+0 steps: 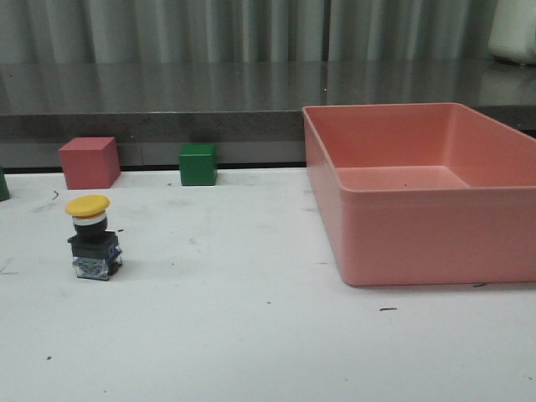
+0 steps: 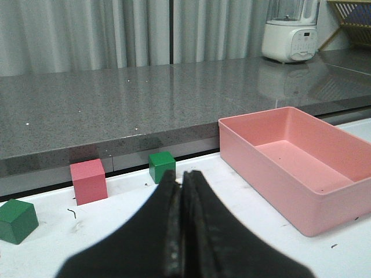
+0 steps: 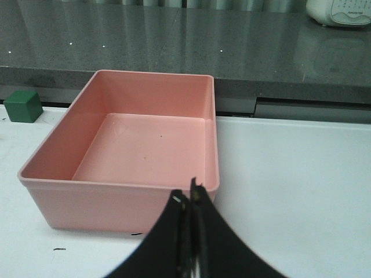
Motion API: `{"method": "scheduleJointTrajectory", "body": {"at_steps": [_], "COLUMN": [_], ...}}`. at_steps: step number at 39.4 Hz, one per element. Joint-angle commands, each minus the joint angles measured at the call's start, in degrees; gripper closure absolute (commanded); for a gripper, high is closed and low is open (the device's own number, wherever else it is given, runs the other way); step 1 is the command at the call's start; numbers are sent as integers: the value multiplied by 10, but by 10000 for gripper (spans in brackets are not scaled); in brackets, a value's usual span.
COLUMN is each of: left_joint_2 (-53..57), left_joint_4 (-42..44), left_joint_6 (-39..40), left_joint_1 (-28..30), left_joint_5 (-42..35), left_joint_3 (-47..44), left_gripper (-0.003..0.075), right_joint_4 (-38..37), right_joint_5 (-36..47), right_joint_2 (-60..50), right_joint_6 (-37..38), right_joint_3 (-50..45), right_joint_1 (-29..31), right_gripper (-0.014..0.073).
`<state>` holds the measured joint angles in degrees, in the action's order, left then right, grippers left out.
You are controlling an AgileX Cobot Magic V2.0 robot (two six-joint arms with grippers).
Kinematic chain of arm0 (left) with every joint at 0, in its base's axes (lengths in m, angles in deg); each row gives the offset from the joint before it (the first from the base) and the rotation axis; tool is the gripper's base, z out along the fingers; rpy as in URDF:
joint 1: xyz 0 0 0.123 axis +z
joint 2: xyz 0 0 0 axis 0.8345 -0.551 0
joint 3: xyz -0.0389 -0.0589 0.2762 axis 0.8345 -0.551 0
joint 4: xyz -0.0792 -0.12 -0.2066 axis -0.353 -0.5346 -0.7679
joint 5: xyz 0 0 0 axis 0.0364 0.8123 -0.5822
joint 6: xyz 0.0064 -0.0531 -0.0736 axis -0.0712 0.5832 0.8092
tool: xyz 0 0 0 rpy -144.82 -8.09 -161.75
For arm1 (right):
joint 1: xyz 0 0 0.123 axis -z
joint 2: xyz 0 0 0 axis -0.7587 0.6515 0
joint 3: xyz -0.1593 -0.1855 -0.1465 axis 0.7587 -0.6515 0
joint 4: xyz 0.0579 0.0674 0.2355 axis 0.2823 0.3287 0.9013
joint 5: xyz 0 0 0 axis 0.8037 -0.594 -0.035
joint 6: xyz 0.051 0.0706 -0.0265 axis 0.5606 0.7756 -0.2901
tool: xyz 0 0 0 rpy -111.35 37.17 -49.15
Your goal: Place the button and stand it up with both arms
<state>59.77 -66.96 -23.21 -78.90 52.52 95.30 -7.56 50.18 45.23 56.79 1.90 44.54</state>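
Observation:
The button [image 1: 92, 236] stands upright on the white table at the left in the front view, yellow cap on top, dark base with clear parts below. It does not show in either wrist view. Neither arm shows in the front view. My left gripper [image 2: 181, 175] is shut and empty, above the table and pointing towards the green cube [image 2: 162, 166]. My right gripper [image 3: 189, 194] is shut and empty, high above the table, back from the pink bin [image 3: 116, 202] and pointing towards it.
The pink bin [image 1: 419, 243] fills the right of the table. A pink cube [image 1: 89, 162] and a green cube [image 1: 198, 164] stand at the table's back edge, another green cube [image 2: 17, 220] further left. A dark counter runs behind.

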Motion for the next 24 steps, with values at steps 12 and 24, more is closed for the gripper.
{"method": "scheduleJointTrajectory", "body": {"at_steps": [12,24], "left_joint_2": [-7,42], "left_joint_4": [-81,-22], "left_joint_6": [0,91], "left_joint_1": [1,37], "left_joint_5": [-50,-102], "left_joint_3": [14,-58], "left_gripper": [740,740], "right_joint_4": [-10,-10], "right_joint_5": [45,45], "right_joint_2": [6,6], "right_joint_6": [-5,-5], "right_joint_3": [15,15], "right_joint_1": [1,1], "right_gripper": [662,662]}}
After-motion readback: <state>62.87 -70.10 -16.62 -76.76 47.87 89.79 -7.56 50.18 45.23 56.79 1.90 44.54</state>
